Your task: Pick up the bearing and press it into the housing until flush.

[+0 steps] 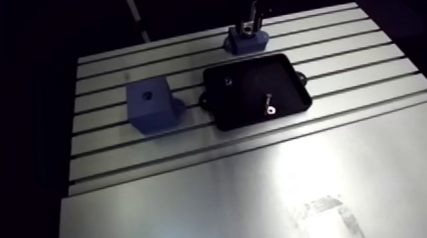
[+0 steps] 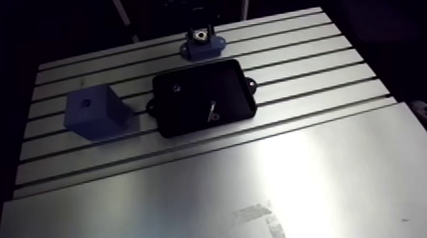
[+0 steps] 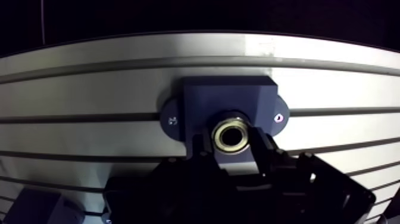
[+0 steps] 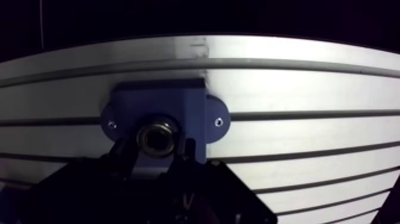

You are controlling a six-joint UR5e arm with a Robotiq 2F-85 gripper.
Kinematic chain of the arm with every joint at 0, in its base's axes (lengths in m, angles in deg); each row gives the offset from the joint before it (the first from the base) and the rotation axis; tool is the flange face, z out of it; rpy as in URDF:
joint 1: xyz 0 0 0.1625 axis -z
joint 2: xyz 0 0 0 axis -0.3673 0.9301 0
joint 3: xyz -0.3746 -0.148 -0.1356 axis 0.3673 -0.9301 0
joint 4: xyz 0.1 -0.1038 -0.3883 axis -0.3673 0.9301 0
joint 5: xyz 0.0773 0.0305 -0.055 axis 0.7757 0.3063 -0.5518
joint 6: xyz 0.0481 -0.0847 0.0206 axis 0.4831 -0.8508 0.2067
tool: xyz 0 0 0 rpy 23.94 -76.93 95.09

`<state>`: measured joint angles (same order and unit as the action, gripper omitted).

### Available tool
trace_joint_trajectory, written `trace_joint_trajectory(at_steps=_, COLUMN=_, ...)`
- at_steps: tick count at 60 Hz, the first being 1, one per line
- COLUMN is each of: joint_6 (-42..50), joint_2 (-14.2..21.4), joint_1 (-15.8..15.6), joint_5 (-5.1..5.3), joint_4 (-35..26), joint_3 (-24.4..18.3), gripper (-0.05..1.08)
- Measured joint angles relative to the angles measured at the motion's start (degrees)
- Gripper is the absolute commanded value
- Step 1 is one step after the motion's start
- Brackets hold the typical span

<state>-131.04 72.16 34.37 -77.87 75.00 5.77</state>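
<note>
Clamping the bearing (image 3: 232, 136) on its two opposite sides, the gripper (image 3: 231, 142) stands over the housing (image 3: 226, 98) with one finger (image 3: 201, 148) to the left of the ring and the other to the right. The bearing is a metal ring with a dark centre hole. It sits at the mouth of the bore in the housing's top face, directly between the fingertips. Whether its upper face is level with the housing cannot be determined.

The housing is a dark blue block with a rounded mounting ear (image 3: 277, 117) on each side, each ear showing a small fastener. It rests on the slotted aluminium surface (image 1: 340, 56), close to the far edge.

In the arm view, a black rectangular tray (image 1: 247, 101) lies just on the near side of the housing, with a small tab on its left and right edges. A small pale part (image 1: 270, 111) lies in the tray toward its near right corner. A taller blue block (image 1: 150, 106) with a round hole in its top face stands to the left of the tray, apart from it.
</note>
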Motion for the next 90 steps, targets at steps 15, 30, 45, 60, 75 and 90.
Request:
trace_joint_trajectory(at_steps=15, joint_6=0.0, joint_2=-0.19, joint_1=0.01, joint_5=-0.01, joint_4=-0.02, joint_3=0.0, gripper=0.73)
trace_joint_trajectory(at_steps=30, joint_6=0.0, joint_2=-0.24, joint_1=0.01, joint_5=-0.01, joint_4=0.03, joint_3=0.0, gripper=0.74)
trace_joint_trajectory(at_steps=45, joint_6=0.0, joint_2=-0.25, joint_1=0.02, joint_5=-0.01, joint_4=0.1, joint_3=0.0, gripper=0.74)
trace_joint_trajectory(at_steps=60, joint_6=0.03, joint_2=-0.3, joint_1=0.02, joint_5=-0.02, joint_4=0.13, joint_3=0.03, gripper=0.74)
trace_joint_trajectory(at_steps=75, joint_6=0.05, joint_2=-0.33, joint_1=0.02, joint_5=-0.01, joint_4=0.14, joint_3=0.07, gripper=0.74)
trace_joint_trajectory(at_steps=90, joint_6=0.04, joint_2=-0.31, joint_1=0.02, joint_5=-0.01, joint_4=0.19, joint_3=0.16, gripper=0.49)
